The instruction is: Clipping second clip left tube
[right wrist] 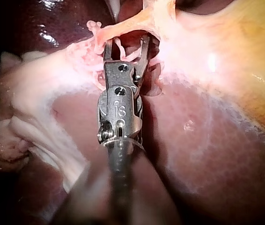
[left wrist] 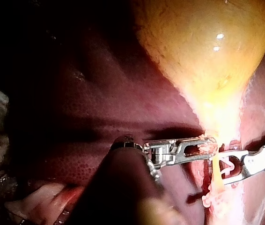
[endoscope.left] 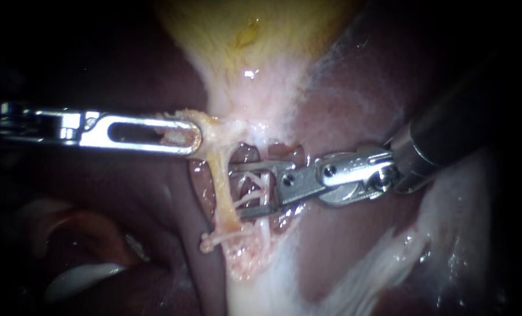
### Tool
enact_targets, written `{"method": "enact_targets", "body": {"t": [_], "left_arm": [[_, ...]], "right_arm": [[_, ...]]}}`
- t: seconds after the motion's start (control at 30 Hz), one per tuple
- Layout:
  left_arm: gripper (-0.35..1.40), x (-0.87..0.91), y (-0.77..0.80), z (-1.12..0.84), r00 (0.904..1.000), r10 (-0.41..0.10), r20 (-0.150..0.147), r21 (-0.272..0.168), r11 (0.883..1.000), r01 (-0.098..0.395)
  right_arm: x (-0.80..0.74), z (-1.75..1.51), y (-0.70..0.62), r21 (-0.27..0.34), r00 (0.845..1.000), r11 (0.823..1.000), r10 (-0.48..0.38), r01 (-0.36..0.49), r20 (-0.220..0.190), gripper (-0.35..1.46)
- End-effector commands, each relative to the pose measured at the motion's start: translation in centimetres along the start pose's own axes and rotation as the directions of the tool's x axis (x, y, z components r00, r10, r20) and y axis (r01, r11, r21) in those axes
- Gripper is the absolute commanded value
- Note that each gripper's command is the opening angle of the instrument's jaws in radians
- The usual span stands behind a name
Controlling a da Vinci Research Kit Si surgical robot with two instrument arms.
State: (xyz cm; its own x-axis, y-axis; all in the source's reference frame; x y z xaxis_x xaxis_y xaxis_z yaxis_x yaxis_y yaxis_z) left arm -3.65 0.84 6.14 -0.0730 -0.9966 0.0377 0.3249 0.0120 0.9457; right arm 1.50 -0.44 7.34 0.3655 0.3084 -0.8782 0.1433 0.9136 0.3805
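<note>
- left instrument (endoscope.left: 185, 136): jaws clamped on pale tissue (endoscope.left: 213, 126) under the gallbladder (endoscope.left: 255, 41)
- tube (endoscope.left: 218, 175): yellowish, runs down from that grip, past the right jaw tips
- right instrument (endoscope.left: 237, 190): jaws spread, an open clip between them
- liver (endoscope.left: 343, 251): bare either side

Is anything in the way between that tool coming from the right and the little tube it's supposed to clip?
Nothing visible is. The right instrument has its open jaws close beside the yellowish tube. The left instrument grips tissue higher up, clear of them.
</note>
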Motion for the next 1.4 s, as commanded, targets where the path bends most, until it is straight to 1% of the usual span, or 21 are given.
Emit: {"method": "enact_targets", "body": {"t": [0.03, 0.37, 0.53, 0.63, 0.7, 1.07, 1.4], "left_arm": [[-0.35, 0.00, 0.00, 0.00, 1.0000, 0.000, 0.000, 0.000, 1.000, 0.000], [-0.35, 0.00, 0.00, 0.00, 1.0000, 0.000, 0.000, 0.000, 1.000, 0.000], [-0.35, 0.00, 0.00, 0.00, 1.0000, 0.000, 0.000, 0.000, 1.000, 0.000], [-0.35, 0.00, 0.00, 0.00, 1.0000, 0.000, 0.000, 0.000, 1.000, 0.000], [-0.35, 0.00, 0.00, 0.00, 1.0000, 0.000, 0.000, 0.000, 1.000, 0.000], [-0.35, 0.00, 0.00, 0.00, 1.0000, 0.000, 0.000, 0.000, 1.000, 0.000], [-0.35, 0.00, 0.00, -0.01, 1.0000, 0.000, 0.000, 0.000, 1.000, 0.000]], "right_arm": [[0.00, 0.00, 0.00, -0.001, 1.000, 1.000, 0.000, 0.000, -0.001, 0.45], [0.00, -0.02, 0.00, 0.005, 1.000, 1.000, 0.001, -0.001, -0.005, 0.46], [0.01, -0.09, 0.01, 0.019, 1.000, 1.000, 0.003, -0.002, -0.015, 0.46], [0.02, -0.12, 0.01, 0.027, 1.000, 1.000, -0.002, 0.003, -0.029, 0.46], [0.03, -0.14, 0.01, 0.032, 0.999, 0.999, 0.011, -0.010, -0.039, 0.47], [0.04, -0.32, 0.03, 0.059, 0.997, 0.997, 0.044, -0.040, -0.057, 0.46], [0.05, -0.34, -0.02, 0.092, 0.994, 0.993, 0.082, -0.076, -0.069, 0.46]]}}
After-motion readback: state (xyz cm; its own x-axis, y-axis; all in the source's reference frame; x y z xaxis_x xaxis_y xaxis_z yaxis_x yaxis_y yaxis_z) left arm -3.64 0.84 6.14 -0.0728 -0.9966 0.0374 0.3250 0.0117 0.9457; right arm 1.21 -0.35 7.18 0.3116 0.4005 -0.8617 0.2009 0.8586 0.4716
